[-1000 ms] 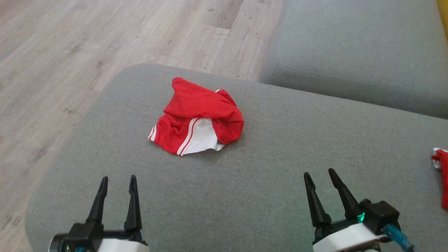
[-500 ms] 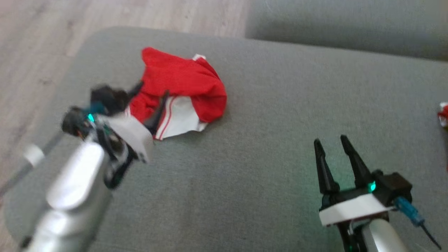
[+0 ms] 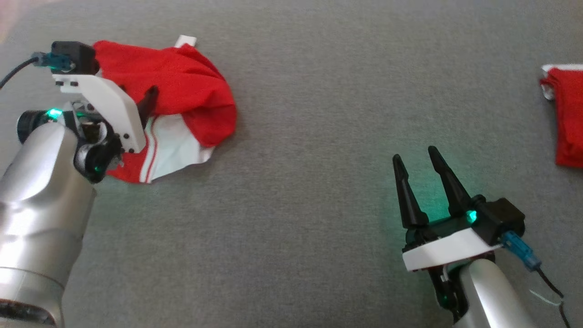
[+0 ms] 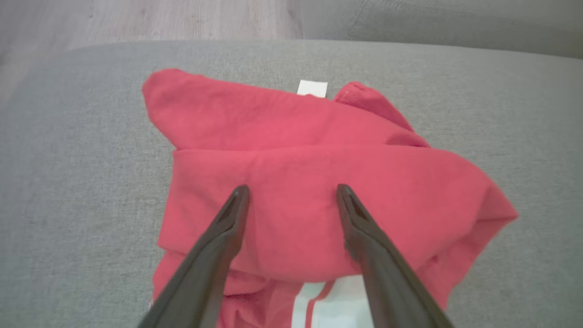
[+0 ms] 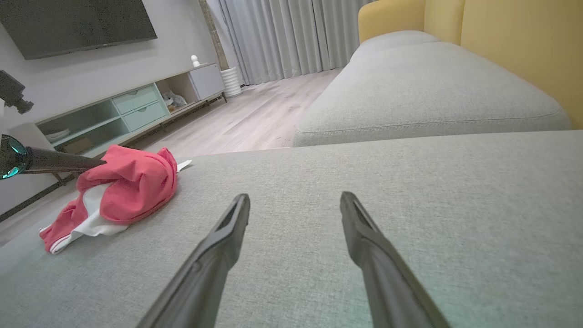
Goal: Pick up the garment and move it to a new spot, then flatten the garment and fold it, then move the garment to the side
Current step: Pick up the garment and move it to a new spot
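A crumpled red garment (image 3: pixel 182 91) with a white panel and white stripes lies heaped near the far left corner of a grey sofa cushion (image 3: pixel 319 205), a white label (image 4: pixel 312 88) poking out at its far edge. The left pincer (image 4: pixel 291 189) is poised over the heap with its fingers spread wide and nothing between them. The tips straddle the broad red fold across the top, though the pictures do not settle whether they are touching the cloth. The right pincer (image 3: pixel 414 153), just as wide open and empty, hovers over bare cushion towards the near right, well apart from the heap. The cloth looks light, thin and limp, so it would likely sag and trail once lifted rather than keep its shape. The raised fold under the left fingers seems the best place to take hold, and a deep bite through several layers should be less likely to slip than a pinch of one. A second red cloth (image 3: pixel 565 123) lies at the cushion's right edge.
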Available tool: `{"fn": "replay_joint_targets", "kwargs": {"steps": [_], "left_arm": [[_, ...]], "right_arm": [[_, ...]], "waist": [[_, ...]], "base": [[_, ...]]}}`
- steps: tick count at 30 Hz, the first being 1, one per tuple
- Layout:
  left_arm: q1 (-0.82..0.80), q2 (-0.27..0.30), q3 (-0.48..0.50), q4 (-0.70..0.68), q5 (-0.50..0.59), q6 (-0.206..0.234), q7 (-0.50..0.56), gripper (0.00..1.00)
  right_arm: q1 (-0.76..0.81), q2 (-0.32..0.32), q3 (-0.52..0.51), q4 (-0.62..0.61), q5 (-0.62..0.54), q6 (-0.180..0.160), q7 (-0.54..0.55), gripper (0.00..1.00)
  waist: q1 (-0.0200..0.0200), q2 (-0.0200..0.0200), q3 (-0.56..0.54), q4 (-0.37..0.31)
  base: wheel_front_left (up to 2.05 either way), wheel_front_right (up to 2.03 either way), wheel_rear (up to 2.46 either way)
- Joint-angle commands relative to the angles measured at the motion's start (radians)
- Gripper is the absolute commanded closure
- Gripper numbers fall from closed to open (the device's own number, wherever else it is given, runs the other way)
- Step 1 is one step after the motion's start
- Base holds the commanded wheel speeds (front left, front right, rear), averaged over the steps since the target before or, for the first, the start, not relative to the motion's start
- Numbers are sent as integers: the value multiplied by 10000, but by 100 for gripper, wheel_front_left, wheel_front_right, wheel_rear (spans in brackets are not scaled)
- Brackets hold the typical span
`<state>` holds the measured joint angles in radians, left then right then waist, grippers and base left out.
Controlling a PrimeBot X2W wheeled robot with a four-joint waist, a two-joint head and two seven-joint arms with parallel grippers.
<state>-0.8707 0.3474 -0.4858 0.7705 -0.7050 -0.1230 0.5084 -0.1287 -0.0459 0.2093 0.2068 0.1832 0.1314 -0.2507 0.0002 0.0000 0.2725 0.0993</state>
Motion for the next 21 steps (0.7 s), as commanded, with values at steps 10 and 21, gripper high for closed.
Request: {"fn": "replay_joint_targets", "kwargs": {"steps": [10, 21], "left_arm": [[-960, 417, 303, 1351, -230, 90, 547, 100], [-1301, 421, 115, 617, 288, -43, -2940, 100]], "right_arm": [[-398, -43, 380, -338, 53, -7, -111, 0], [-291, -43, 291, -257, 137, -7, -111, 0]], "waist": [[-2, 0, 410, -764], [-2, 0, -159, -806]], "base": [[0, 0, 0], [0, 0, 0]]}}
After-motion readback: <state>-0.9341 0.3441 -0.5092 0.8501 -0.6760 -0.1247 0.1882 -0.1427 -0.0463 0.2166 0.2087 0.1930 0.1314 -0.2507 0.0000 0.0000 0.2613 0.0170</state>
